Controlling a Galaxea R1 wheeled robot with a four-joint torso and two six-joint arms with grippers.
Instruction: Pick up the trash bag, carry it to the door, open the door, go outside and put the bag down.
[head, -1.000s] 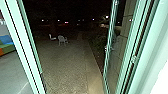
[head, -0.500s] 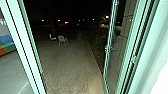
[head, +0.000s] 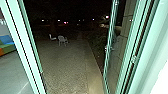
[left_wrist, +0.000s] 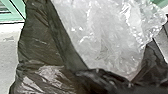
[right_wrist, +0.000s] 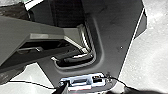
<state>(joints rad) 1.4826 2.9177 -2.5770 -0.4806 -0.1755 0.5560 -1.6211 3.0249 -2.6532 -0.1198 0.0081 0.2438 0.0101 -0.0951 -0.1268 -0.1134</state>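
Large in the left wrist view, the dark trash bag (left_wrist: 37, 50) has its mouth spread, with crumpled clear plastic (left_wrist: 105, 32) bulging inside it. How the left gripper stands against the bag cannot be made out. In the head view the glass door (head: 111, 55) is swung open toward the yard, at the right of the doorway. The pale green door frame (head: 21, 45) runs down the left side of the opening. The right wrist view looks onto the robot's own dark plate and jointed bar.
Outside, a paved yard (head: 62, 67) stretches away in the dark, with a white chair (head: 62, 40) farther off. Bushes (head: 96, 43) and a wall line the right side. Indoors at the left is a colourful sofa (head: 7, 44).
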